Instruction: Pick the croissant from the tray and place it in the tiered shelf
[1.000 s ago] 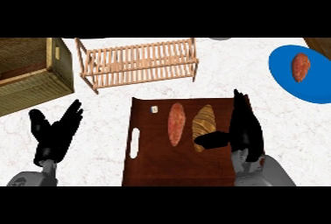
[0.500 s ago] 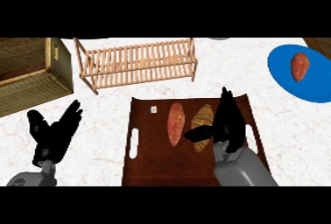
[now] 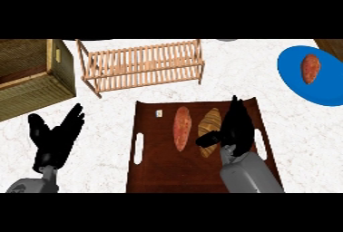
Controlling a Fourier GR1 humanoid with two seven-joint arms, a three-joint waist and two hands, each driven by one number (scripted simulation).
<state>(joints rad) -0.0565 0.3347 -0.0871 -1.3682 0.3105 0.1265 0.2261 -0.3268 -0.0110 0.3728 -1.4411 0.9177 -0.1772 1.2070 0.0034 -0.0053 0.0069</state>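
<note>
We see the right hand (image 3: 234,129) covering the right edge of the croissant (image 3: 209,129) and part of the tray (image 3: 157,176). The blue plate (image 3: 301,88) and a woven basket (image 3: 26,77) are cut by the view's side edges. A small tag (image 3: 159,113) on the tray is illegible.

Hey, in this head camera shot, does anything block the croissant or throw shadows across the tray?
Head view: lighting is even, with no glare and no strong shadow on the tray; the right hand covers the croissant's right edge, its thumb crossing the lower half; the sweet potato beside it shows whole; the left hand rests open off the tray.
</note>
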